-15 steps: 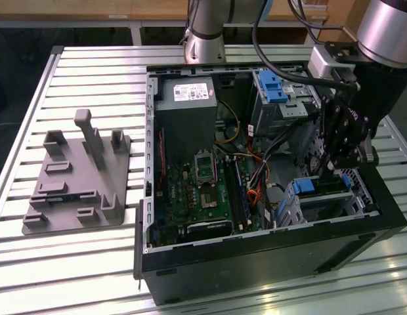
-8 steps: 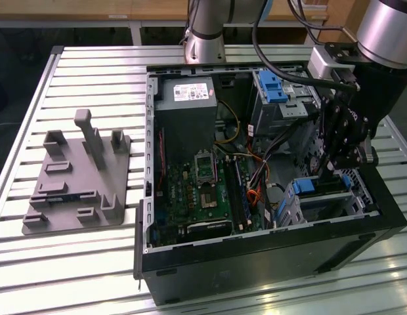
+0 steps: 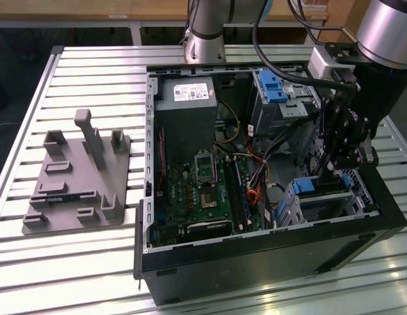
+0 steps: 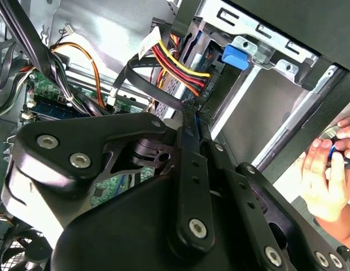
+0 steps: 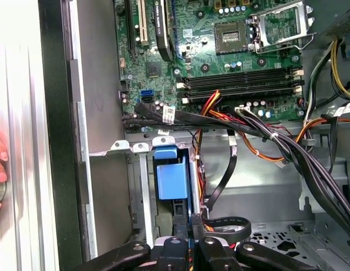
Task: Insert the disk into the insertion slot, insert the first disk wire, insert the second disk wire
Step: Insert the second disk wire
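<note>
My gripper (image 3: 329, 172) is lowered into the open computer case at the exterior view's right. Its fingers (image 4: 182, 141) are shut on the plug of a flat black disk wire (image 4: 135, 76), right at the mouth of the insertion slot (image 4: 276, 59), a grey metal cage (image 3: 297, 200). In the first wrist view the gripper (image 5: 189, 223) sits just below the cage rim (image 5: 141, 148), and the black wire (image 5: 227, 226) loops away from it. The disk lies inside the slot, mostly hidden; a bluish edge (image 4: 211, 53) shows. A red, yellow and black wire bundle (image 4: 175, 61) runs to the same mouth.
A blue latch tab (image 5: 172, 175) sits on the cage. The motherboard (image 5: 220, 51) and loose cables (image 5: 310, 164) crowd the case floor. A taller bay with a blue latch (image 3: 272, 85) stands behind. A person's hand (image 4: 324, 178) rests outside the case wall. A grey fixture (image 3: 75, 177) lies on the slatted table.
</note>
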Motion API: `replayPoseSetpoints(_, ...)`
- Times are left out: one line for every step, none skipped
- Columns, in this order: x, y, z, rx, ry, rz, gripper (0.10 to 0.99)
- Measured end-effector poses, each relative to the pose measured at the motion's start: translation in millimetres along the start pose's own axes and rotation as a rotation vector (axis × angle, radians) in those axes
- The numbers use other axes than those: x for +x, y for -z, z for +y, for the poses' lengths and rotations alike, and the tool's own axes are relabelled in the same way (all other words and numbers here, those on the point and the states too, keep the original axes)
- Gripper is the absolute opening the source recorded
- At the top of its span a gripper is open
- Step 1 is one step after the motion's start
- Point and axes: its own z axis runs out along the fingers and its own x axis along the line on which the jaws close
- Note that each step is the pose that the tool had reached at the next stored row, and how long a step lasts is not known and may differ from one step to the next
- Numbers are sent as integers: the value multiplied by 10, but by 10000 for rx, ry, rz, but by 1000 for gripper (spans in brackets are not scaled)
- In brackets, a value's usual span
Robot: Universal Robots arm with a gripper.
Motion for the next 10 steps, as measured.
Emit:
replayPoseSetpoints(1, 0, 0, 0, 4, 0, 145)
replayPoseSetpoints(1, 0, -1, 1, 14, 0, 145)
replayPoseSetpoints(2, -1, -1, 2, 28, 0, 145)
replayPoseSetpoints(4, -1, -1, 4, 43, 1, 145)
replayPoseSetpoints(5, -1, -2, 6, 58, 3, 145)
replayPoseSetpoints(7, -1, -2, 8, 73, 3, 145)
replayPoseSetpoints(9, -2, -2, 9, 86, 4, 145)
replayPoseSetpoints(11, -1, -3, 11, 98, 6, 145)
replayPoseSetpoints(14, -2, -3, 12, 110, 6, 145)
replayPoseSetpoints(17, -3, -3, 13, 122, 7, 145)
